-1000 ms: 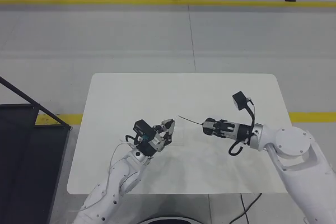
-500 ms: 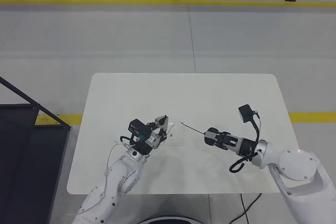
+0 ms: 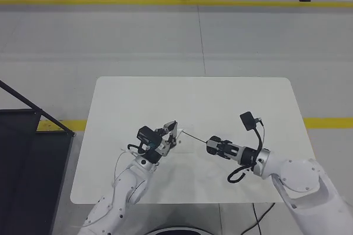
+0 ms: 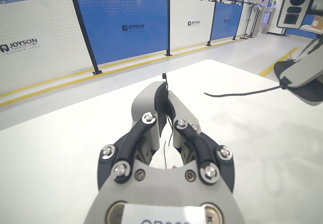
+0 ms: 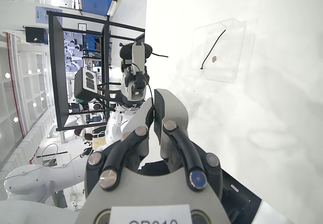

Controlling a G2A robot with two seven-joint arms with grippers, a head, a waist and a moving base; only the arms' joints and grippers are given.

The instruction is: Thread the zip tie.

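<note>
My left gripper (image 3: 172, 130) is over the middle of the white table (image 3: 253, 100), shut on a black zip tie. The tie's small square head (image 4: 164, 76) pokes up past the fingertips, and its thin strap hangs down between the fingers. My right gripper (image 3: 208, 143) is a short way to its right, shut on a thin black strap (image 3: 194, 136). The strap's free tip (image 4: 205, 94) points at the left gripper and stops a little short of the head. The frames do not show whether the strap and the head belong to one tie.
A clear plastic tray (image 5: 227, 73) lies flat on the table under and beside the left gripper, with a spare black zip tie (image 5: 210, 52) in it. A black panel (image 3: 12, 164) stands off the table's left side. Bare tabletop lies all around.
My right gripper has moved left and nearer the robot, bringing the strap tip closer to the left gripper. The left gripper shifted slightly left and back early on, then held still.
</note>
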